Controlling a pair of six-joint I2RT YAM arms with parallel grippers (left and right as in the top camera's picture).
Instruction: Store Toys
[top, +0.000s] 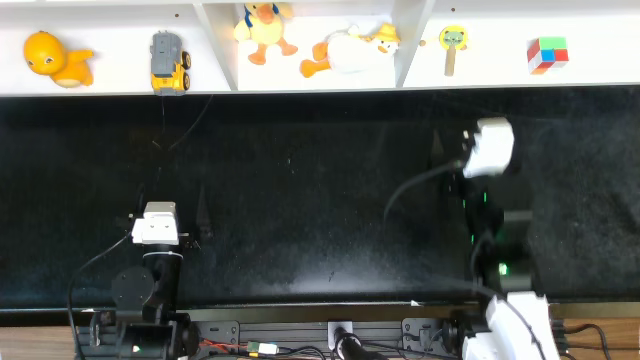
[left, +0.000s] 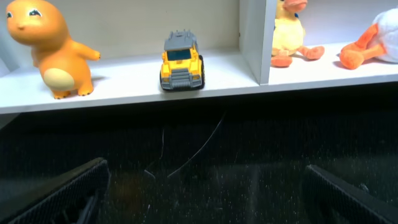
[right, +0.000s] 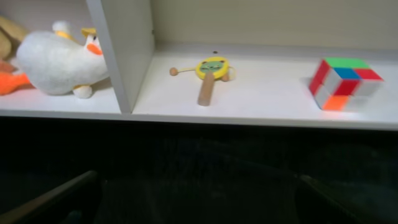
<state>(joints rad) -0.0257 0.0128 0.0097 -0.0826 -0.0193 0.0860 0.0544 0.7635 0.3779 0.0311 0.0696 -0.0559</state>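
**1. Toys.** All six toys are on the white shelf (top: 300, 85) along the far edge of the bench (top: 300, 200). Two upright dividers split the shelf into three compartments.

- Left compartment: an orange figure (top: 55, 57) stands at the far left. A yellow toy truck (top: 170, 62) stands to its right, apart from it, with its grille facing the near side.
- Middle compartment: a yellow plush duck (top: 265, 30) sits at the left, close to the left divider (left: 252, 37). A white plush duck (top: 350, 50) with orange feet lies on its side at the right, near the right divider (right: 121, 50).
- Right compartment: a rattle drum (top: 453, 45) lies flat at the left, its wooden handle pointing toward the near side. A colour cube (top: 547, 53) rests at the right, well apart from the rattle drum.

**2. Tools.**

- The left tool (left: 205, 167) is released, with its fingers spread wide. It is above the dark bench surface on the near side of the left compartment, facing the yellow toy truck.
- The right tool (right: 199, 179) is also released, with its fingers spread wide. It is above the bench in front of the right compartment, facing the rattle drum and the colour cube.

**3. Arms.** The left arm (top: 158, 225) is at the near left of the bench. The right arm (top: 488, 145) extends farther toward the shelf on the right.
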